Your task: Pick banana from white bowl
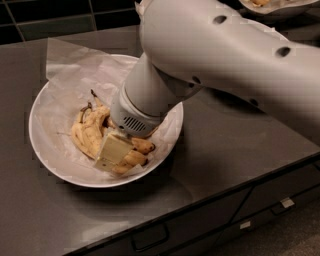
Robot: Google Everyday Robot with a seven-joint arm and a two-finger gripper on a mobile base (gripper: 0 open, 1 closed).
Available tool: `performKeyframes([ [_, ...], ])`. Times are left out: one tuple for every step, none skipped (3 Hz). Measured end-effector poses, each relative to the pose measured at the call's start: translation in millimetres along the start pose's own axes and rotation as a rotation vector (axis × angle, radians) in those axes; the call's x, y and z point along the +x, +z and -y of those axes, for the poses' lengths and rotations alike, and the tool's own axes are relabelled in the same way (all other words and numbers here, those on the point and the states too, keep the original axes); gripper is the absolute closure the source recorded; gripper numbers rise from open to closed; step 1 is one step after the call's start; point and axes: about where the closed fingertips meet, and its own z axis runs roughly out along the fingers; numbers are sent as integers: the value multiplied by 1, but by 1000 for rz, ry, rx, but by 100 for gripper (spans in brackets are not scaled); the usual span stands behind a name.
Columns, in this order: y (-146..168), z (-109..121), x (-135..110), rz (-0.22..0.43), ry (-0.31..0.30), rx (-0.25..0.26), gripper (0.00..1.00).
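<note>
The white bowl is wide and shallow, lined with crinkled white paper, and sits on the dark counter at the left. A bunch of spotted yellow bananas lies in it, stems pointing to the back. My gripper is down inside the bowl, on the middle of the bunch and touching it. The thick white wrist and arm come in from the upper right and hide the bowl's right part and some of the bananas.
The dark counter ends in a front edge close below the bowl, with drawers and handles beneath. Another bowl stands at the far back right. A dark tiled wall runs along the back.
</note>
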Motion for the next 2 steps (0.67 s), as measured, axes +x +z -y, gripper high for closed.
performKeyframes([
  [10, 0, -1, 0, 0, -24, 30],
  [15, -1, -1, -14, 3, -35, 32],
])
